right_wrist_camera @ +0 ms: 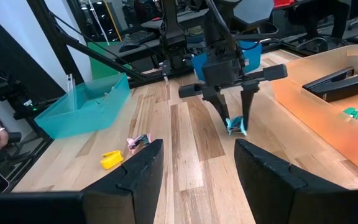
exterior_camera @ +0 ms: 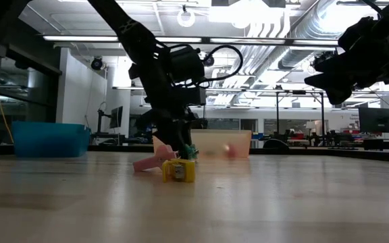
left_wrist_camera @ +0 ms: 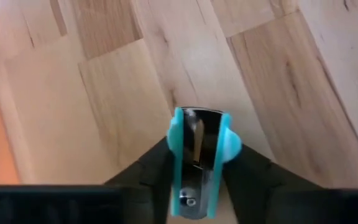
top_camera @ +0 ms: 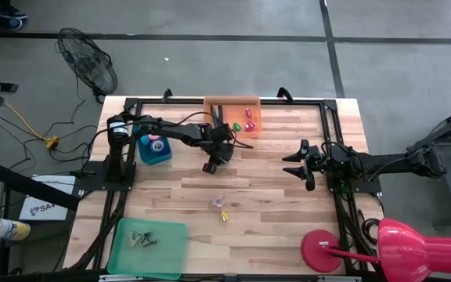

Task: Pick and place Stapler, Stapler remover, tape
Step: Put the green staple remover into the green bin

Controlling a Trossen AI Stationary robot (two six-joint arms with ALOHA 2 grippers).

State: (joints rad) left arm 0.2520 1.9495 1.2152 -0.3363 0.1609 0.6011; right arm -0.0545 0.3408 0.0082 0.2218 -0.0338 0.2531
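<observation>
My left gripper (top_camera: 210, 167) hangs over the middle of the table, just short of the orange tray (top_camera: 214, 106), and is shut on a teal staple remover (left_wrist_camera: 197, 155). The right wrist view shows the remover (right_wrist_camera: 235, 126) close above the boards. A pink staple remover (top_camera: 217, 202) and a yellow one (top_camera: 224, 215) lie on the table nearer the front edge. A black stapler (right_wrist_camera: 340, 84) lies in the orange tray. A tape roll (top_camera: 157, 145) sits in the blue bin (top_camera: 153, 150). My right gripper (top_camera: 297, 166) waits open at the right, touching nothing. My left gripper pinches the teal staple remover between its two fingers, one on each teal side grip (left_wrist_camera: 176, 146). The fingers (right_wrist_camera: 219, 107) come from above, pointing down. The chrome claws (left_wrist_camera: 194, 127) stick out beyond the fingertips. Whether the remover touches the boards, I cannot tell.
A green tray (top_camera: 171, 254) with small dark pieces sits at the front left corner. The orange tray also holds small green, pink and red pieces (top_camera: 245, 121). A red lamp base (top_camera: 323, 251) stands at the front right. Bare boards lie between the two grippers.
</observation>
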